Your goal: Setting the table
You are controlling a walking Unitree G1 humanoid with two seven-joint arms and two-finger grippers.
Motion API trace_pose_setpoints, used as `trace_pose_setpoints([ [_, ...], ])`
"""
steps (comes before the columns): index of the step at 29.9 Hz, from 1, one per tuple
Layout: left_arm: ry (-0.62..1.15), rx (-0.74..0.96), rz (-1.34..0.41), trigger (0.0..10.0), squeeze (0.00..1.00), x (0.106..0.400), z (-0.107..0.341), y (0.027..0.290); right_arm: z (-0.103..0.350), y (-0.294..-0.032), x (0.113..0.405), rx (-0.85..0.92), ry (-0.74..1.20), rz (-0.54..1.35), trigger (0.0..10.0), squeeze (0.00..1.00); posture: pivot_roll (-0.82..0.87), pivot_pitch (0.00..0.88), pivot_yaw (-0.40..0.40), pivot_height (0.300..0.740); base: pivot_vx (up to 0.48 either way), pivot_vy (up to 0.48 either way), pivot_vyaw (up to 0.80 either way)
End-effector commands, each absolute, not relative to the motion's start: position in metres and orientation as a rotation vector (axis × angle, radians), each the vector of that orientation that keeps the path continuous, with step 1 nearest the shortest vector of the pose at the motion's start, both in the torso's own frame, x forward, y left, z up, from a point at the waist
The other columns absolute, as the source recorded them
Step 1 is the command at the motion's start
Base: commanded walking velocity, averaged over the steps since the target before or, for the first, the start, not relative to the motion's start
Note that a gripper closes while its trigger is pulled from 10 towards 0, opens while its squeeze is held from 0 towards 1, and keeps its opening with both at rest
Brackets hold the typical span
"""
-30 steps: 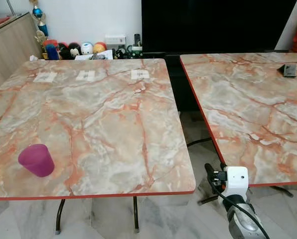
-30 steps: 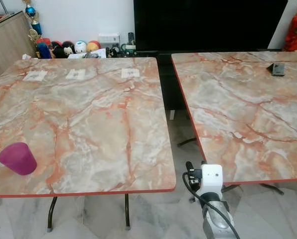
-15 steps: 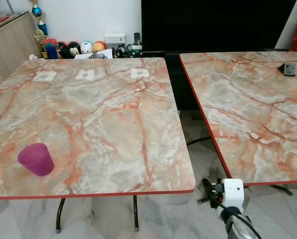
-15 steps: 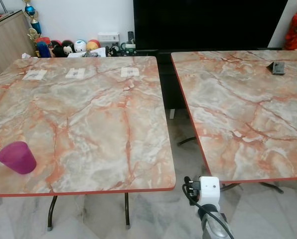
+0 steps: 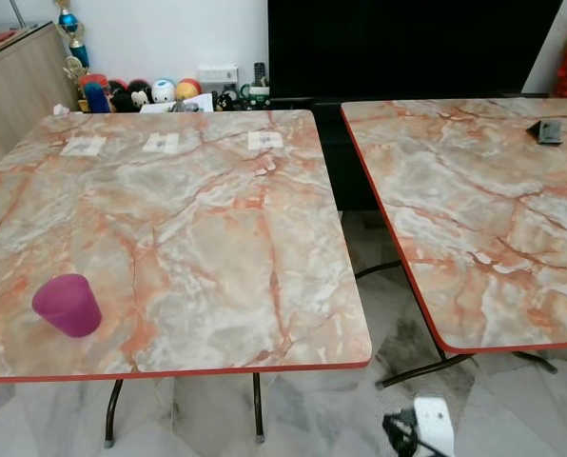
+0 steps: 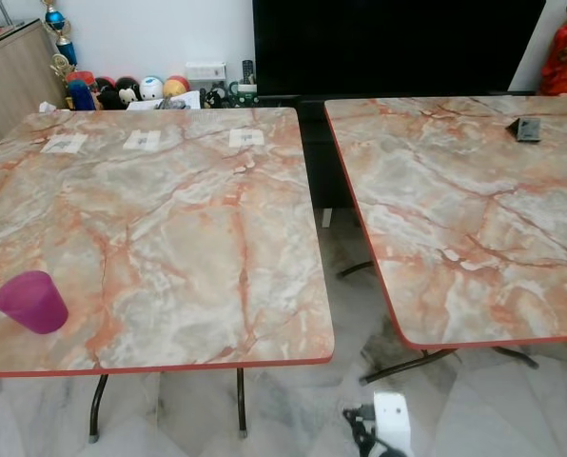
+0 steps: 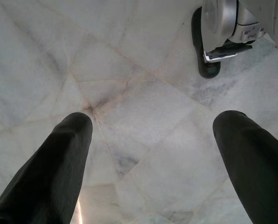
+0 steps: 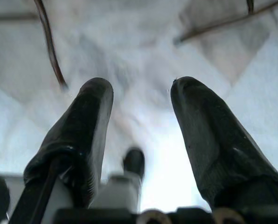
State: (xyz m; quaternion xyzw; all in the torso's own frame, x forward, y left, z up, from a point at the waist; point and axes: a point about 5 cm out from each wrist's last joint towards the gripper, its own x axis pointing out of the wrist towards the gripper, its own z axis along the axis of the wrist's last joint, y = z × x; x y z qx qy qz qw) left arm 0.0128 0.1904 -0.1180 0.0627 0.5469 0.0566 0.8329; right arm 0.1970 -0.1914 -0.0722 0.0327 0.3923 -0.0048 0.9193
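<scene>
Two marble-pattern desks stand side by side with a gap between them. The left desk (image 5: 198,219) carries a purple cup (image 5: 67,305) near its front left corner, standing upright with its opening up. Three white paper labels (image 5: 163,143) lie in a row along the far edge of that desk. The right desk (image 5: 474,209) has a small dark object (image 5: 550,132) near its far right corner.

Right gripper (image 8: 141,116) hangs low over the pale tiled floor (image 7: 143,107), in front of the gap between the desks; its white wrist housing (image 5: 432,424) shows in the left eye view. Its jaws stand apart with nothing between them, and a desk leg (image 8: 223,23) crosses the floor beyond them. The cup sits well away from these jaws, up on the left desk.

Left gripper (image 7: 153,140) also points down at the floor, jaws wide and empty. Beyond them is the robot's foot (image 7: 223,32). Toys (image 5: 141,93) line the far wall.
</scene>
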Motion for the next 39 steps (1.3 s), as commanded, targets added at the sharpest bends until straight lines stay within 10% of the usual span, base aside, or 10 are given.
trace_pose_setpoints([
  [1,1.169,0.101,0.071,10.0,0.00,0.007,-0.119,0.176,-0.077,-0.193,0.189,0.066,0.848,-0.032,10.0,0.00,0.00,0.073,-0.014,0.740,0.000,0.000,0.00],
  [16,1.181,0.406,0.211,10.0,0.00,0.000,-0.117,0.190,-0.084,-0.191,0.178,0.049,0.895,-0.082,10.0,0.00,0.02,0.068,0.000,0.740,0.000,0.000,0.00],
  [19,0.895,0.425,0.343,10.0,0.00,0.117,-0.085,0.263,-0.083,-0.190,0.180,0.051,0.890,-0.085,10.0,0.00,0.02,0.059,0.004,0.740,0.000,0.000,0.00],
  [26,0.725,0.570,0.438,10.0,0.00,0.148,-0.062,0.281,-0.084,-0.190,0.178,0.049,0.890,-0.087,10.0,0.00,0.02,0.052,0.005,0.740,0.000,0.000,0.00],
  [39,0.737,0.112,0.200,10.0,0.00,0.143,-0.077,0.242,-0.085,-0.193,0.175,0.052,0.899,-0.090,10.0,0.00,0.02,0.056,-0.002,0.740,0.000,0.000,0.00],
])
